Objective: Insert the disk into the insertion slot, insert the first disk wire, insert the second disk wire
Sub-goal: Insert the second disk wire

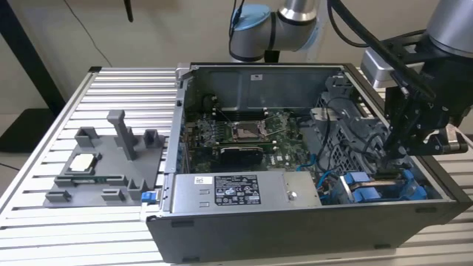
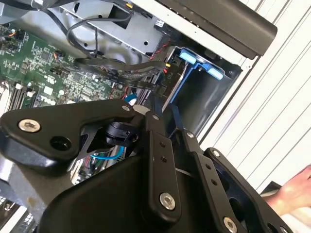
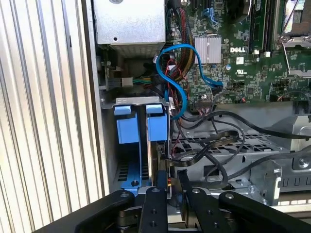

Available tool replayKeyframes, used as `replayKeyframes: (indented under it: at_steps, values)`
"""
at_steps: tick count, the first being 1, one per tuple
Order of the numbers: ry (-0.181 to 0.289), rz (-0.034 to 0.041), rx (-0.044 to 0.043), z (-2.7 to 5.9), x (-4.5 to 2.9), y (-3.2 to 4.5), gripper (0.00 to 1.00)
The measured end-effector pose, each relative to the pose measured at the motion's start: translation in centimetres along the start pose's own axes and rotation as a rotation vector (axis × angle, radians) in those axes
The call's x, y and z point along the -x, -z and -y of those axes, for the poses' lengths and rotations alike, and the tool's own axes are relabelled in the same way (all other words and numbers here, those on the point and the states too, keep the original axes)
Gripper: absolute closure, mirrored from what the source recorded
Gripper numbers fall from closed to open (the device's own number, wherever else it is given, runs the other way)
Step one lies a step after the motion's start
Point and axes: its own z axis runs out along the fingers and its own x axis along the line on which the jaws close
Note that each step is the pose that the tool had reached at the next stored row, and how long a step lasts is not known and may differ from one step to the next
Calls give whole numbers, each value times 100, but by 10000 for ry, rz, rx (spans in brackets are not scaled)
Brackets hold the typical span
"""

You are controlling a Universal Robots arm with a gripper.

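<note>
Now gripper (image 3: 169,187) at insertion slot (image 3: 141,145), fingers narrow, prob. holding disk (image 3: 156,158) edge.

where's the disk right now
In the exterior view the disk stands on edge in the slot, at the case's near right corner, under the claw.

Ribbed aluminium table top (image 1: 111,88), pale beige wall (image 1: 170,27) behind, dark post (image 1: 30,61) — the exterior view's left
</note>
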Motion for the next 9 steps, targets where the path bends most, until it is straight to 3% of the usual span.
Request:
replayKeyframes:
  at_steps: [9]
  values:
    - [0, 0, 1, 0, 0, 2, 76]
